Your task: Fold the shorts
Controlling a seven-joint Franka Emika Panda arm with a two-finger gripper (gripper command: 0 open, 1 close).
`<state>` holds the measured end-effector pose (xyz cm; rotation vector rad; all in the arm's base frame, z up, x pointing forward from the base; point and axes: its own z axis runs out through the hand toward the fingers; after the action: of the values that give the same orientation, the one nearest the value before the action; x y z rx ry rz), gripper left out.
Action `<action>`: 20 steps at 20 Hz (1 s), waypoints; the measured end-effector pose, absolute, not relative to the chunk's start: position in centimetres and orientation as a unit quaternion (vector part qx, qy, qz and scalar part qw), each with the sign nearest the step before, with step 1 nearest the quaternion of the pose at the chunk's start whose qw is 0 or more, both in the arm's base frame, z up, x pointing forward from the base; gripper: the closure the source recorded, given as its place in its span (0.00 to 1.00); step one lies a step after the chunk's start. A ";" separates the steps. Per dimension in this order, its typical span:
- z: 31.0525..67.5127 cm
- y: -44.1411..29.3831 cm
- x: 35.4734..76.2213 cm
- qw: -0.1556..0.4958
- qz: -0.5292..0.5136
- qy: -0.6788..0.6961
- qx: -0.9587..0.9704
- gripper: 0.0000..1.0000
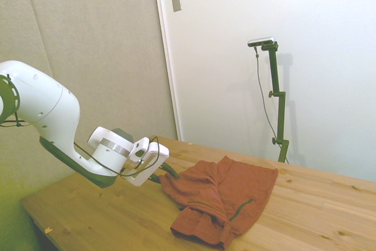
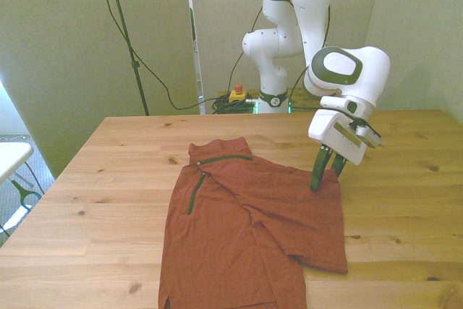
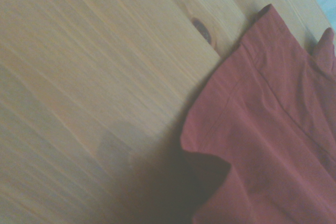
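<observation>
Now my gripper (image 2: 327, 171) open at hem corner of shorts (image 2: 246, 229) (rumpled on table (image 2: 108, 179)); risk: thin pinch slips mid-fold, leg drops back crooked.

The shorts (image 2: 246, 229) lie rumpled on the counter (image 2: 94, 200). The jaws stand at the shorts' edge on the front view's right, tips down at the fabric's corner. The shorts' bulk extends from the jaws toward the front view's left and near edge.
</observation>
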<state>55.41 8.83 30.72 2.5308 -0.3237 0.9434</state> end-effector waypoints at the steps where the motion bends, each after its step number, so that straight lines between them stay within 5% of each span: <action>1: 30.6 8.8 55.4 0.209 0.339 -0.116 0.910 1.00; 11: 30.7 8.5 55.5 0.196 0.346 -0.131 0.908 1.00; 20: 39.2 -1.8 59.7 0.222 0.398 -0.204 0.866 1.00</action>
<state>59.71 -1.78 39.24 2.3922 -0.5633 1.1006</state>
